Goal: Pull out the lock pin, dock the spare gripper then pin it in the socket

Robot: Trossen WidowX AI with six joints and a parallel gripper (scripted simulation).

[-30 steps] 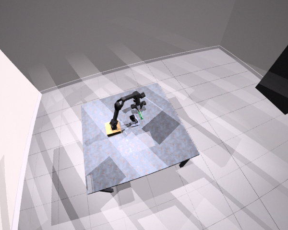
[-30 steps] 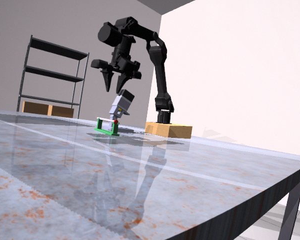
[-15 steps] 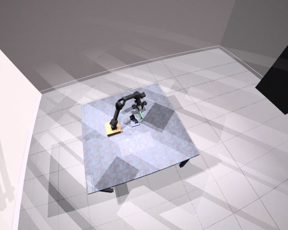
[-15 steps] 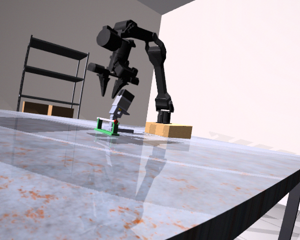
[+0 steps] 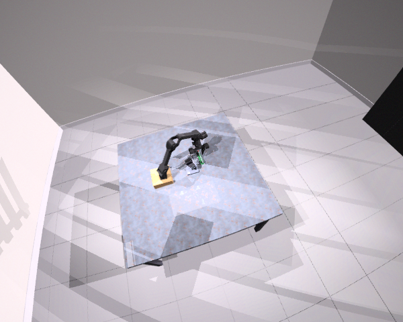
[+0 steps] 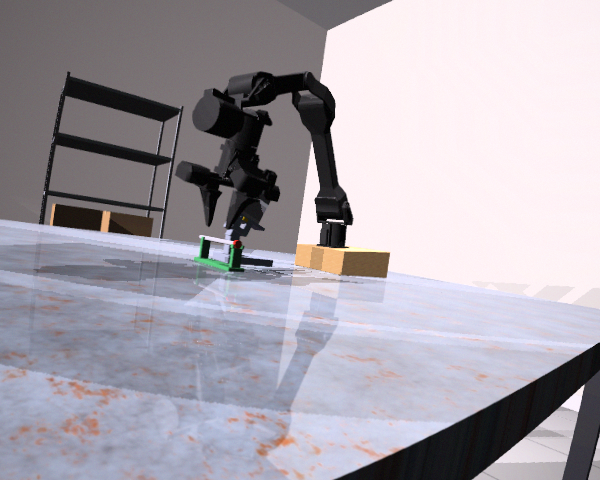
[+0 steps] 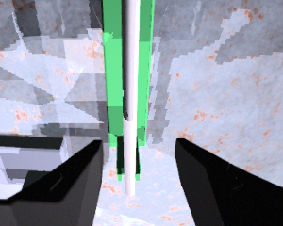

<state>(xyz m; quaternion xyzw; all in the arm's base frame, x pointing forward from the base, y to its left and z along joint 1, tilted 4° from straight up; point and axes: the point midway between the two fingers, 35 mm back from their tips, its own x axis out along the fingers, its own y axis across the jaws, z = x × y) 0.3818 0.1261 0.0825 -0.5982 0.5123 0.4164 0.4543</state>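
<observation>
The lock pin (image 6: 215, 239) (image 7: 129, 160), white with a red head (image 6: 237, 243), lies across the two posts of the green rack (image 5: 201, 159) (image 6: 215, 264) (image 7: 114, 71). My gripper (image 6: 220, 225) (image 7: 139, 147) is partly open and points down over the pin. In the wrist view the pin runs between the fingers, which do not touch it. The grey spare gripper (image 6: 244, 220) stands tilted on the mount behind the rack, partly hidden by my gripper. Its grey side shows at the left of the wrist view. The socket and spigot cannot be made out.
The mount's flat base plate (image 6: 258, 262) lies close beside the rack. The arm's wooden base block (image 5: 162, 178) (image 6: 362, 262) stands on the table (image 5: 201, 200) (image 6: 290, 361). A shelf unit (image 6: 119, 149) stands beyond the table.
</observation>
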